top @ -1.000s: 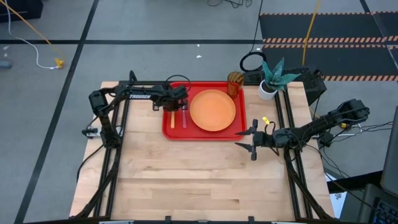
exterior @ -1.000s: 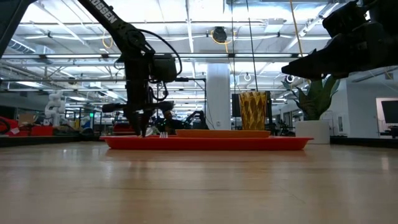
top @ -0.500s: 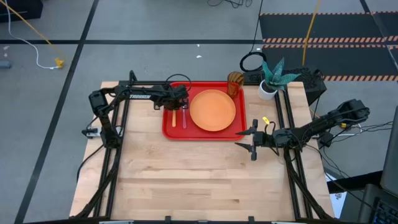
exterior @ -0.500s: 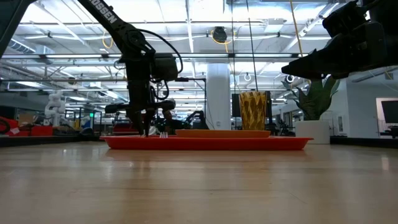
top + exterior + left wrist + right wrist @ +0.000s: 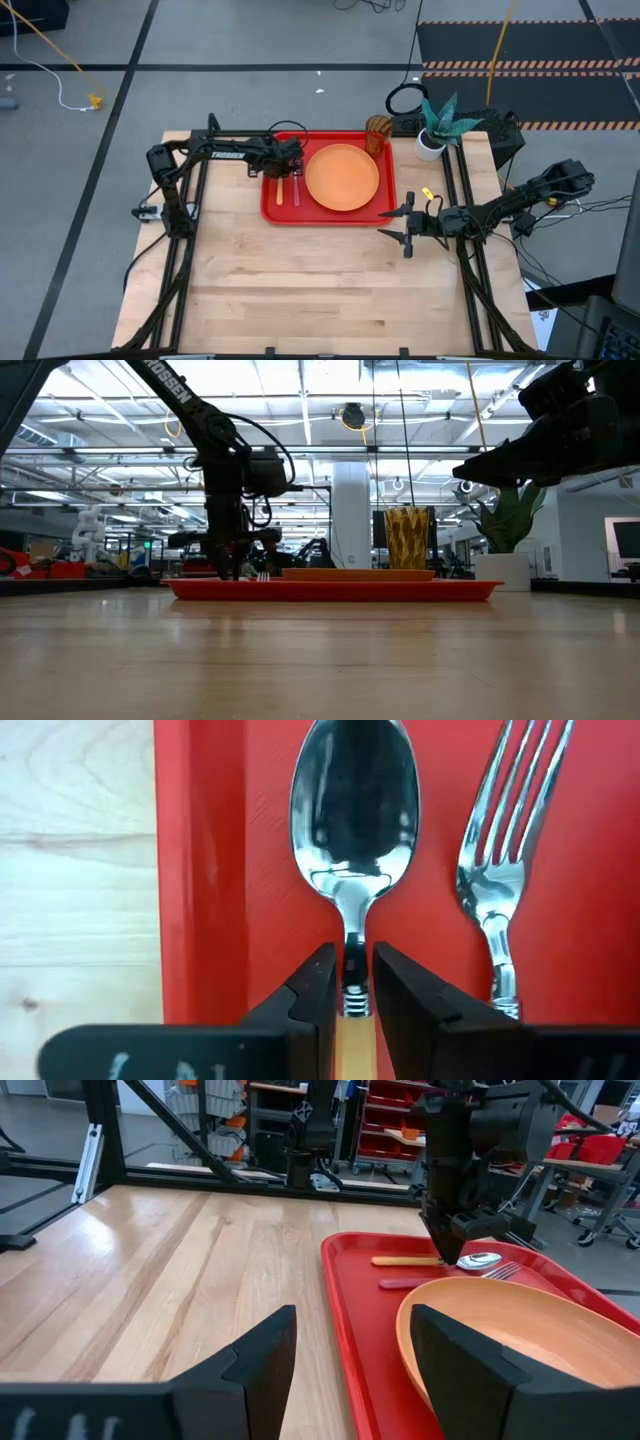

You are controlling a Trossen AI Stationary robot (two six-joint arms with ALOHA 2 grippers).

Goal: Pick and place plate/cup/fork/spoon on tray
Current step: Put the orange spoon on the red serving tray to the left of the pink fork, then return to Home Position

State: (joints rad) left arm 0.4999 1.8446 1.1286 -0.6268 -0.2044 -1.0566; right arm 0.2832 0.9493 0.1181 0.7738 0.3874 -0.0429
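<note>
The left gripper (image 5: 284, 166) is holding still low over the tray (image 5: 272, 205), with the spoon (image 5: 280, 186) lying flat on the tray beside the fork (image 5: 296, 189). In the low view its fingers (image 5: 232, 565) are sitting a little lower above the tray floor than a second ago. In the wrist view the fingers (image 5: 312, 995) are flanking the spoon's neck with small gaps either side.

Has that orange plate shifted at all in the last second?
No. The plate sits at the same spot on the red tray, equally near its rim.
</note>
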